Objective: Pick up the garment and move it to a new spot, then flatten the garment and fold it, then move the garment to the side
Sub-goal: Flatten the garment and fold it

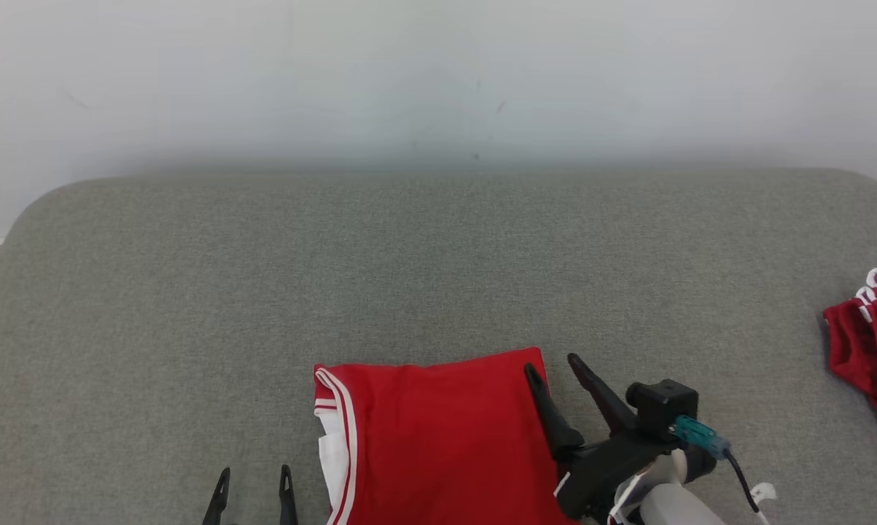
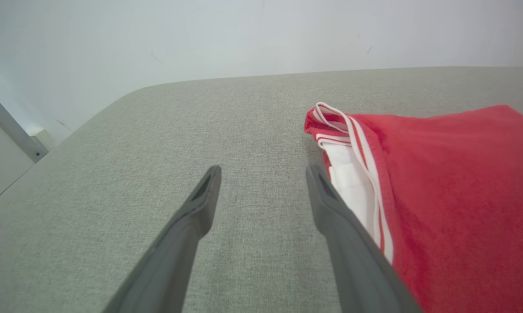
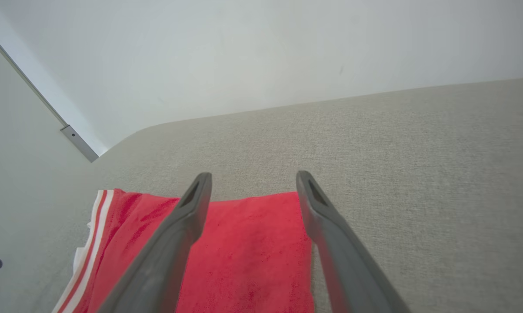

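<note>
Two long dark fingers of the right tool (image 1: pixel 551 362) rise from the bottom of the head view, spread apart and pinching nothing. One finger lies over the far right corner of a folded red garment (image 1: pixel 431 437), and the other is just past the garment's right edge, over bare grey cloth. Whether either finger touches the fabric cannot be told. A black camera block with a teal plug (image 1: pixel 697 434) sits on that wrist, to the right of the garment. The garment lies flat on a grey fabric-covered counter (image 1: pixel 438 255), at its near edge. Its far edge is straight, and white stripes with a white inner layer show along its left side. Just left of that striped side, the left tool (image 1: pixel 255 470) is also spread wide and empty. In the left wrist view the left tool (image 2: pixel 264 169) hovers over grey cloth, one finger just beside the garment's (image 2: pixel 452 187) white trim. In the right wrist view the right tool (image 3: pixel 253 175) straddles the garment's (image 3: pixel 252 252) right edge. Well to the right of the folded garment, a second red garment with white trim (image 1: pixel 868 343) lies crumpled at the counter's edge. Beyond the garment, past the counter's far edge, stands a plain pale wall (image 1: pixel 438 73).
</note>
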Tool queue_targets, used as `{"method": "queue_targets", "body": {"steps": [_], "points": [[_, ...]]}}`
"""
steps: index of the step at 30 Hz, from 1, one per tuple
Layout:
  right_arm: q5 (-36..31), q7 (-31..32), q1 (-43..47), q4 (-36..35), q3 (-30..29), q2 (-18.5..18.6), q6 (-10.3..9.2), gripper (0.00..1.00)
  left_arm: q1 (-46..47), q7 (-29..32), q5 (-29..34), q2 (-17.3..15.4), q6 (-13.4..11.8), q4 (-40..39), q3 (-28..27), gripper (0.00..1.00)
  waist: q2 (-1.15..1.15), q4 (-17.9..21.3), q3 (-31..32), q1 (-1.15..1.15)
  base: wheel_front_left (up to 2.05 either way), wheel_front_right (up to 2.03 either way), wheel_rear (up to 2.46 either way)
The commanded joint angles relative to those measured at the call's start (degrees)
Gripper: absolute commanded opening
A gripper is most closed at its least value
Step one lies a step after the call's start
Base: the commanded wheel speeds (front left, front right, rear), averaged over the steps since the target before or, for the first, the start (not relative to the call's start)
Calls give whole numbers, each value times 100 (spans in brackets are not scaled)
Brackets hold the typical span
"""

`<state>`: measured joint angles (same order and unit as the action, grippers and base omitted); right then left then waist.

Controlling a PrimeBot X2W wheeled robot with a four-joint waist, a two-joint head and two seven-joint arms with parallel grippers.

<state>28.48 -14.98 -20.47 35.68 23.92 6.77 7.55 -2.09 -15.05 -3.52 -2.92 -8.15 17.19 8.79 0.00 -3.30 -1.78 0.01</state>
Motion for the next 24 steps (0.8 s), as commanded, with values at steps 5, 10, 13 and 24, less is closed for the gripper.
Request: {"method": "queue_targets", "body": {"steps": [5, 10, 13, 24], "points": [[-648, -21, 405, -338, -715, -67, -16, 100, -39, -17, 31, 4, -34, -87, -97, 100, 0, 245, 30, -1, 0, 0, 0], [-982, -22, 701, -491, -1435, -195, -16, 100, -68, -17, -19, 0, -74, -153, -228, 100, 0, 428, 61, -1, 0, 0, 0], [-1126, -21, 847, -535, -1720, -251, -16, 100, -80, -17, 20, 4, -53, -175, -292, 100, 0, 530, 72, -1, 0, 0, 0], [-1675, -22, 1163, -659, -2150, -319, -16, 100, -137, -17, 115, 2, 82, -164, -469, 100, 0, 856, 174, -1, 0, 0, 0]]}}
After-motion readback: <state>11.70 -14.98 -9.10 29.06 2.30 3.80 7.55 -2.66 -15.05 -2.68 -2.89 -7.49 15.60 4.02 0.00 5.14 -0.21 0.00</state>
